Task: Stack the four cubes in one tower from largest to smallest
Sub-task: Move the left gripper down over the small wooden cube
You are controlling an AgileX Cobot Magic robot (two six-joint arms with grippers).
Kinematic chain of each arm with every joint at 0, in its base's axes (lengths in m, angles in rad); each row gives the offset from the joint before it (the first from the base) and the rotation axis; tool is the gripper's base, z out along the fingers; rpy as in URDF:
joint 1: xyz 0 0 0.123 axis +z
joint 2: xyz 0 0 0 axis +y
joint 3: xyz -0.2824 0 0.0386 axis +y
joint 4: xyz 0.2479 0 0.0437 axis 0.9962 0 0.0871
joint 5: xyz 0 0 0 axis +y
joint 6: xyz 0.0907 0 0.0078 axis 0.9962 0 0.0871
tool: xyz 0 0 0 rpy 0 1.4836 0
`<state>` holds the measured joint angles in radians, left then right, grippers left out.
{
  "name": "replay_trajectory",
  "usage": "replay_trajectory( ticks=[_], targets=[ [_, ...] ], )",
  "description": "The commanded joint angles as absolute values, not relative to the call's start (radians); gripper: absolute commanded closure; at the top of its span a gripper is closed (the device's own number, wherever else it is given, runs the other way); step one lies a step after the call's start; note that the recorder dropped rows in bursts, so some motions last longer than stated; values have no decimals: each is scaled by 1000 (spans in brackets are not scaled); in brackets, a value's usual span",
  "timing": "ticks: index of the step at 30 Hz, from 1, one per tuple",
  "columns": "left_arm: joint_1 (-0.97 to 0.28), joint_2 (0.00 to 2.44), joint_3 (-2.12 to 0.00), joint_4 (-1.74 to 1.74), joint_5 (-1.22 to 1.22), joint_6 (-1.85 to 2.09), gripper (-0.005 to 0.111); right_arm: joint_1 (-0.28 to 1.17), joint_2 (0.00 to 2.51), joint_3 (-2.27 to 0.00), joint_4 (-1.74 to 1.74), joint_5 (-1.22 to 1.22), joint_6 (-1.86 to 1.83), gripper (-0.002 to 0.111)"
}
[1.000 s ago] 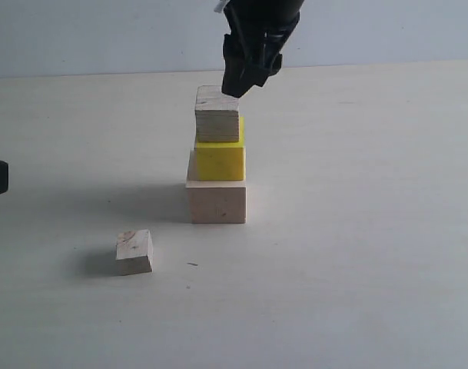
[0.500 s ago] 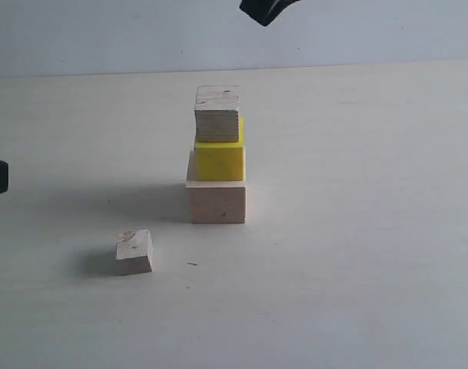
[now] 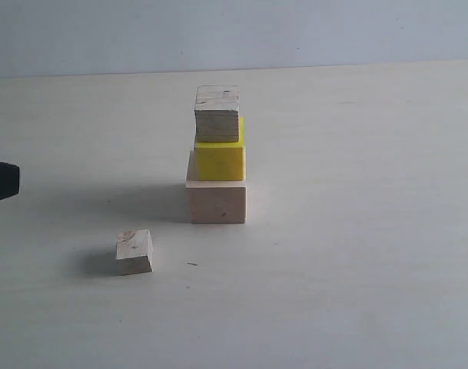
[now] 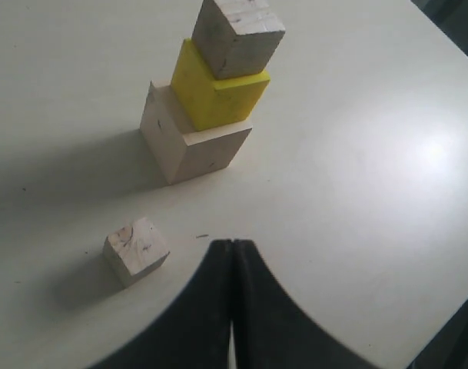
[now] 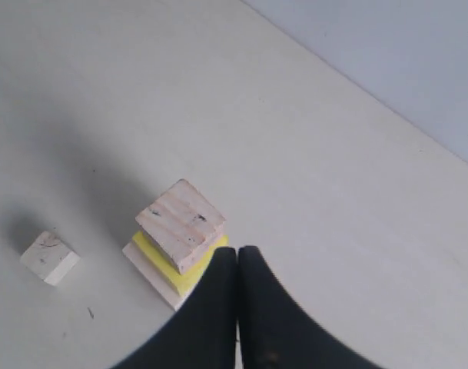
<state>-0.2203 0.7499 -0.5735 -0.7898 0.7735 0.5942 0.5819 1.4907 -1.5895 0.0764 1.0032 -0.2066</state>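
We saw three cubes stacked near the middle of the table (image 3: pixel 356 231). The pale wood cube (image 3: pixel 217 201) was the base, the yellow cube (image 3: pixel 220 160) sat on it, and the greyish wood cube (image 3: pixel 217 115) was on top. The yellow one sat toward the base's right edge, leaving a bare strip on the left. The smallest cube (image 3: pixel 134 252) lay alone on the table, nearer and to the left, well apart from the stack, with open table all round it.

The left gripper (image 4: pixel 232 244) had its jaws pressed together on nothing, and only its tip showed at the scene's left edge. The right gripper (image 5: pixel 237 250) was also closed and empty, and its camera looked down on the stack from above. To the right of the stack we saw only bare table.
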Motion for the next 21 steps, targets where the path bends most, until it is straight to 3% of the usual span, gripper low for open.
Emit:
replay_trajectory(
  ticks=[1, 5, 11, 18, 21],
  targets=[
    [-220, 798, -571, -824, 762, 587, 107, 581, 1349, -1354, 49, 787, -128, 108],
    [-220, 859, -571, -888, 762, 587, 107, 581, 1219, -1153, 49, 685, -65, 108],
    [-220, 989, -571, -918, 756, 587, 107, 581, 1049, -963, 48, 726, -30, 108],
    [-227, 1131, -571, -925, 695, 564, 107, 581, 824, -861, 44, 772, 27, 108],
    [-289, 1159, -571, -921, 641, 545, 107, 581, 751, -861, 46, 799, 30, 108]
  ],
)
